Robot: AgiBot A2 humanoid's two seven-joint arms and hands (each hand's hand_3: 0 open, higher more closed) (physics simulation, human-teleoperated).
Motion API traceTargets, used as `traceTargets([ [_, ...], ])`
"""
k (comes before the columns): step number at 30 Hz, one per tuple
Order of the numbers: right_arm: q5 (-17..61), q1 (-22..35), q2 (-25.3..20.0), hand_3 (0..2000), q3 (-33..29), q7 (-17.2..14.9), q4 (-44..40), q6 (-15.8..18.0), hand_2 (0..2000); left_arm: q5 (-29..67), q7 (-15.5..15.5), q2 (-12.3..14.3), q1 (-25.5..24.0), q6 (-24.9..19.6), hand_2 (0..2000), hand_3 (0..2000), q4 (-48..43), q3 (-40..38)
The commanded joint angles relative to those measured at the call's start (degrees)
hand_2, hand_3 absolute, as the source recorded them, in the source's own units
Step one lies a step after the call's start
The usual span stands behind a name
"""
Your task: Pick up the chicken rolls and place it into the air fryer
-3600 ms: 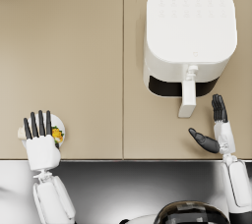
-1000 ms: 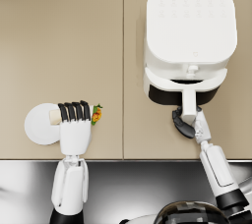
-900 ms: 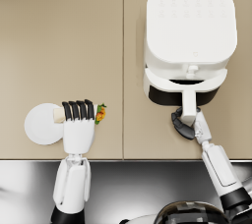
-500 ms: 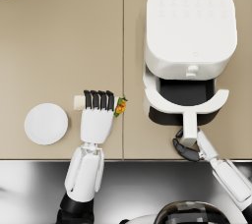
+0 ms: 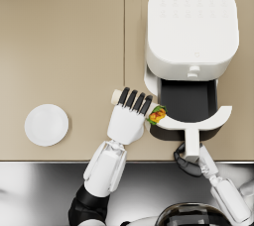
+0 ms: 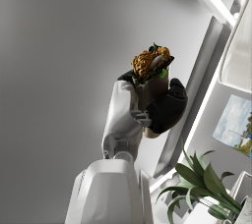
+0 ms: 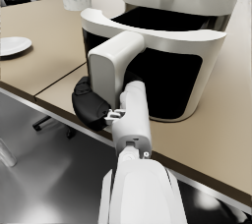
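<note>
While right hand [image 5: 187,160] grips drawer handle [image 5: 191,141], left hand [image 5: 127,120] holds chicken roll [image 5: 157,115] beside empty drawer [image 5: 187,102].

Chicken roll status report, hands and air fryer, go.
Left hand holds chicken roll at the drawer's rim. Right hand grips drawer handle, drawer pulled open. Nothing in the way.

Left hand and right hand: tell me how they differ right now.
The left hand holds the chicken roll beside the air fryer's open drawer; the right hand grips the drawer handle. The left hand is above the table; the right hand is at its front edge. Both are dark and hold something.
</note>
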Motion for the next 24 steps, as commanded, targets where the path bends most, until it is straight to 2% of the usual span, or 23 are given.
traceTargets([
  [1,0.04,-6.78,-14.26,2000,23.46,-0.26,4.27,2.84,2000,-0.17,0.0,4.88,3.65,-0.01,2000,2000,0.65,4.39],
  [2,0.18,-8.93,-15.14,2000,23.46,-0.37,4.61,6.32,2000,-0.29,0.0,6.04,4.22,-0.01,2000,2000,1.24,5.52],
  [3,0.32,-5.26,-7.45,2000,-8.81,-0.34,1.22,9.77,2000,-0.38,0.0,6.97,4.67,-0.01,2000,2000,1.73,6.3],
  [4,0.38,-6.48,-8.93,2000,-10.69,-0.38,1.7,12.63,2000,-0.44,0.0,7.1,5.32,-0.01,2000,2000,2.42,7.42],
  [6,0.41,-7.95,-10.78,2000,-12.94,-0.51,2.39,16.16,2000,-0.52,0.0,8.86,6.68,-0.01,2000,2000,4.34,8.93],
  [11,0.32,-9.11,-12.48,2000,-14.58,-0.09,3.11,18.01,2000,-0.58,0.0,11.51,8.78,0.0,2000,2000,9.31,10.54],
  [12,0.33,-9.16,-12.61,2000,-14.69,-0.04,3.15,18.03,2000,-0.58,0.0,2.73,15.53,0.0,2000,2000,10.73,19.94],
  [13,0.29,-9.17,-12.7,2000,-14.72,-0.27,3.28,18.15,2000,-0.62,0.03,10.26,11.3,0.03,2000,2000,11.79,12.75],
  [15,0.32,-9.14,-12.82,2000,-14.9,-0.31,3.41,18.32,2000,-0.57,0.0,11.38,12.67,-0.19,2000,2000,15.1,13.27],
  [16,0.32,-9.16,-12.82,2000,-14.91,-0.27,3.43,18.39,2000,-0.58,-0.02,-2.86,25.5,-0.25,2000,2000,16.18,31.92],
  [17,0.35,-9.16,-12.83,2000,-15.04,-0.23,3.44,18.8,2000,-0.65,-0.03,8.19,15.57,-0.15,2000,2000,16.86,17.43],
  [20,0.34,-9.07,-12.91,2000,-15.02,-0.6,3.6,19.12,2000,-0.57,-0.04,8.75,16.26,-0.39,2000,2000,18.26,17.38],
  [21,0.32,-8.99,-12.95,2000,-14.97,-0.72,3.72,18.87,2000,-0.57,-0.04,8.6,15.84,-0.45,639,1673,18.24,17.56],
  [22,0.31,-8.91,-12.99,2000,-14.99,-0.89,3.79,19.0,2000,-0.57,-0.02,8.26,15.25,0.32,0,1347,17.58,17.11],
  [24,0.35,-8.96,-12.95,2000,-15.24,-0.51,3.75,20.75,2000,-0.57,-0.02,7.2,13.51,0.87,0,693,16.22,15.86],
])
